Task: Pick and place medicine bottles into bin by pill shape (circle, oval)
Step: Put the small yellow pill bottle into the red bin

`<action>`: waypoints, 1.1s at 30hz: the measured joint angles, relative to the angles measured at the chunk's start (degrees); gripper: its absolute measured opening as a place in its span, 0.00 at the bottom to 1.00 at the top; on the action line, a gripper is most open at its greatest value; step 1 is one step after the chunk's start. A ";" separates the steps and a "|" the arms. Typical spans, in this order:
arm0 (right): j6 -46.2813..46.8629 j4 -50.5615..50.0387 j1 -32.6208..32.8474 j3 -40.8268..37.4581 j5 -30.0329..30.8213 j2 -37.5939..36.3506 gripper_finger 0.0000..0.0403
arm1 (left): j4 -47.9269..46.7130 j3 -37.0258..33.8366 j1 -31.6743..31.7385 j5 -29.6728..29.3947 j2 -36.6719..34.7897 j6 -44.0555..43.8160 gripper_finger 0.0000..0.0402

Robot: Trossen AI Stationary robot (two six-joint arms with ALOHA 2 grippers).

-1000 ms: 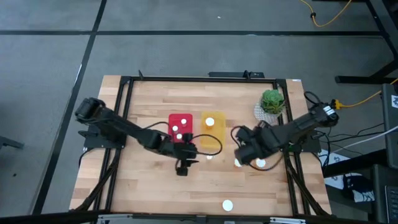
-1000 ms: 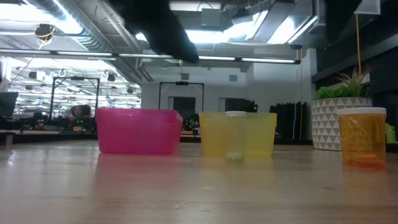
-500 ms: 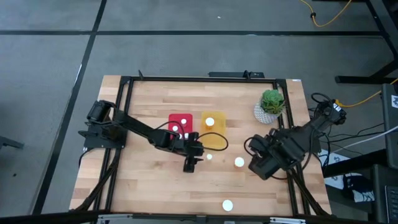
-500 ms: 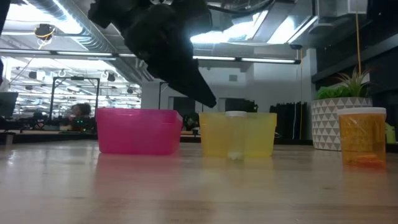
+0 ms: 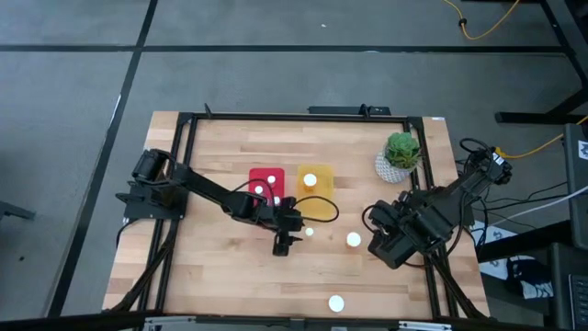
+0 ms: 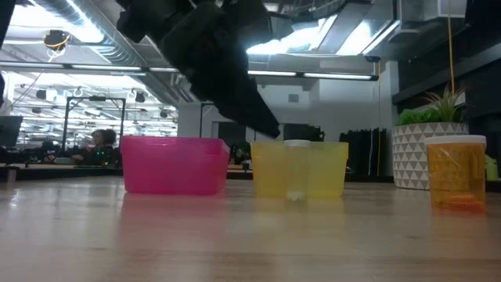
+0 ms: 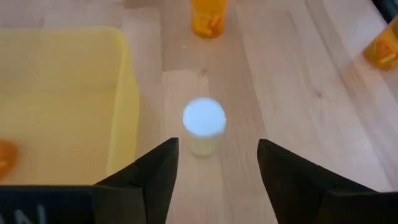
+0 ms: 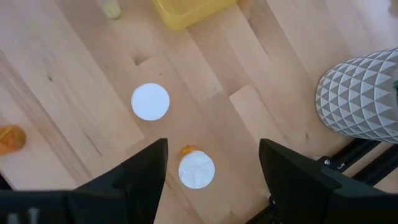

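Observation:
A small clear medicine bottle (image 7: 203, 124) with a white cap stands on the table beside the yellow bin (image 7: 62, 106). My left gripper (image 7: 219, 152) is open just short of it, fingers slanting down, touching nothing. In the high view this bottle (image 5: 310, 232) is right of the left gripper (image 5: 287, 241). My right gripper (image 8: 212, 149) is open, high above two white-capped bottles (image 8: 150, 101) (image 8: 196, 171). The red bin (image 5: 266, 175) holds three bottles and the yellow bin (image 5: 317, 207) holds one.
A potted plant (image 5: 401, 152) stands at the far right. One bottle (image 5: 336, 302) stands near the front edge, another (image 5: 353, 239) between the grippers. An orange bottle (image 6: 456, 172) shows at the right in the low view. An orange bottle (image 8: 11, 138) stands upright.
My left gripper has come down and gone toward the table's right, up to the small bottle beside the yellow bin. My right gripper has gone toward the table's right and near edges, uncovering a white-capped bottle. No bottle has moved.

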 joint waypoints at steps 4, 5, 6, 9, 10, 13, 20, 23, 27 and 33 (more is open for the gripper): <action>-0.08 0.02 -0.02 -0.02 0.13 0.02 0.63 | 2.80 -0.05 -0.04 0.02 2.11 0.00 0.52; -0.11 0.02 -0.02 -0.02 0.17 0.02 0.63 | 3.94 -0.02 -0.01 0.01 2.59 0.00 0.52; -0.17 0.02 -0.02 -0.02 0.35 0.02 0.63 | 4.50 0.01 -0.02 -0.14 2.95 -0.01 0.52; -0.22 0.02 -0.02 -0.02 1.01 0.02 0.63 | 6.23 -0.03 -0.02 -1.55 3.96 0.01 0.52; -0.22 0.02 -0.02 -0.02 1.01 0.02 0.63 | 6.42 -0.03 -0.02 -1.96 4.12 0.01 0.52; -0.37 0.02 -0.02 -0.02 1.03 0.02 0.63 | 7.98 -0.03 0.07 -2.77 4.91 0.02 0.52; -0.47 0.02 -0.02 -0.02 1.43 0.04 0.63 | 11.11 0.09 0.09 -3.02 6.58 0.04 0.52; -0.52 0.01 -0.02 -0.02 1.44 0.04 0.63 | 10.30 -0.07 0.10 -3.02 6.70 0.04 0.52; -0.52 0.00 -0.02 -0.02 1.47 0.04 0.63 | 11.02 -0.07 0.09 -3.02 6.68 0.04 0.52; -0.44 0.00 -0.02 -0.02 1.47 0.04 0.63 | 12.59 -0.05 0.09 -3.02 6.68 0.04 0.52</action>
